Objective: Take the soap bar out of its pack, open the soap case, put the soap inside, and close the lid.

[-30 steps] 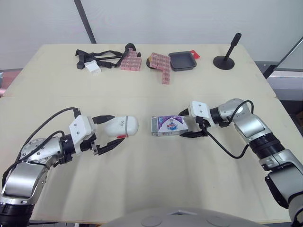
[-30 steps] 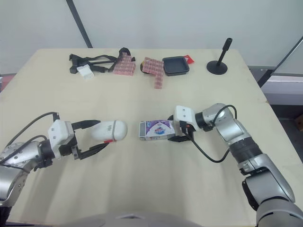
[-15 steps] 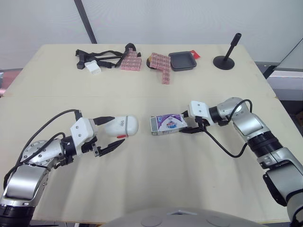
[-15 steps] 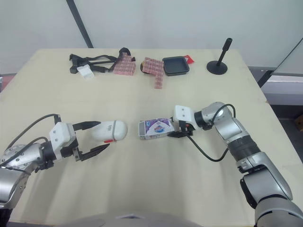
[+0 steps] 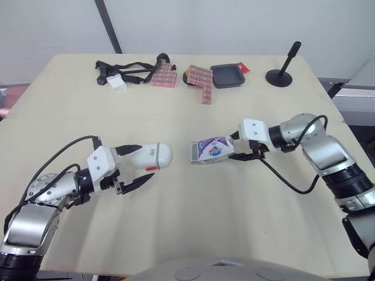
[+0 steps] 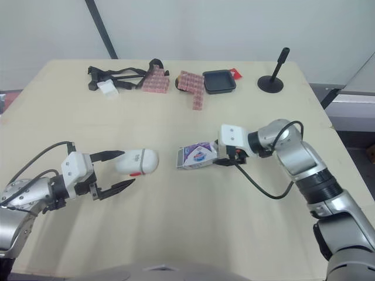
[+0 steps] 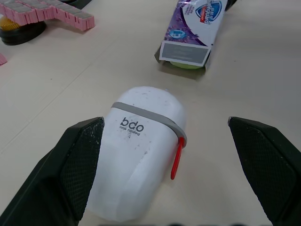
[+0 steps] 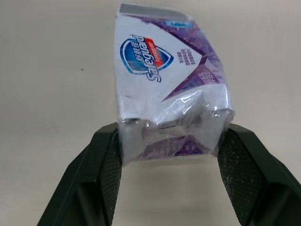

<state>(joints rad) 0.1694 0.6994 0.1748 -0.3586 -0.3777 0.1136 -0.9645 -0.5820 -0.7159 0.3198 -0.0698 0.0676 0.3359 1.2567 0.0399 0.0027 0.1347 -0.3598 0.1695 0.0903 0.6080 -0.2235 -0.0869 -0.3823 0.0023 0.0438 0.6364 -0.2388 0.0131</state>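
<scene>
The purple and white soap pack (image 5: 211,149) is tilted, its near end lifted off the table, with my right gripper (image 5: 241,150) shut on that end. In the right wrist view the pack (image 8: 167,80) is pinched and crumpled between the two black fingers (image 8: 106,162). A green soap edge shows at the pack's open end (image 7: 186,63). The white soap case (image 5: 152,156), lid closed with a red latch, lies at centre left. My left gripper (image 5: 133,164) is open, its fingers (image 7: 82,155) on either side of the case's (image 7: 143,141) near end without touching.
At the table's far edge lie black straps with a white block (image 5: 116,82), pink block stacks (image 5: 201,82), a black tray (image 5: 226,75) and a black stand (image 5: 282,73). The tabletop (image 5: 193,216) is bare in front of the grippers.
My right gripper has pulled back to the right and raised the pack's held end, so the pack now sits tilted. The left gripper and soap case have hardly moved.
</scene>
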